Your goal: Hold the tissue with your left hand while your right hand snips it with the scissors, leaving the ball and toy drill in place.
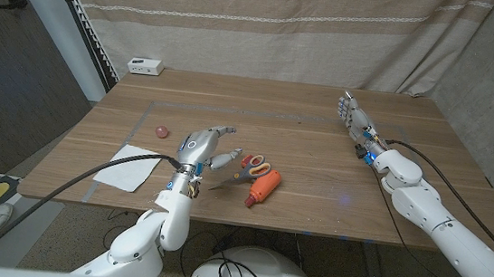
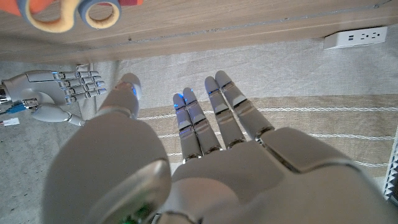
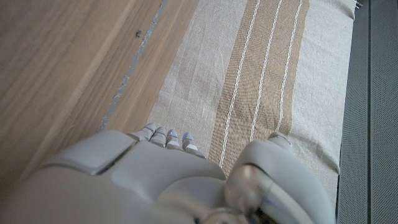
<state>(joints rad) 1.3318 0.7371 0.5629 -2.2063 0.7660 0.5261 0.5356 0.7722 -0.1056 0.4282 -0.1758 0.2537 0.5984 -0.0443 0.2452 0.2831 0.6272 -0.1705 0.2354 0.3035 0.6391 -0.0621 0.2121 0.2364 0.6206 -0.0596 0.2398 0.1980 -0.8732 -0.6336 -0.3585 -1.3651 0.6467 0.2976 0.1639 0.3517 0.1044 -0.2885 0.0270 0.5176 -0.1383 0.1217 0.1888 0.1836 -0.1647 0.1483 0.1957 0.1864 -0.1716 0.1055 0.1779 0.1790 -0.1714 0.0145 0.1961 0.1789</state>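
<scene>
The silver left hand (image 1: 203, 143) hovers spread and empty beside the orange-handled scissors (image 1: 242, 168) (white tissue (image 1: 127, 167) untouched). The right hand (image 1: 352, 113) stands with its fingers apart, holding nothing, at the wooden table's (image 1: 302, 135) far side.

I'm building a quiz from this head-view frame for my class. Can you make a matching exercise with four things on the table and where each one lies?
Things:
1. tissue
2. ball
3. toy drill
4. white box

Places:
A. at the table's far left corner
B. near the front edge, just right of the scissors
C. at the front left corner, beside the left arm
D. small and pink, farther back than the tissue, left of the left hand

Pairs: 1-C, 2-D, 3-B, 4-A
</scene>
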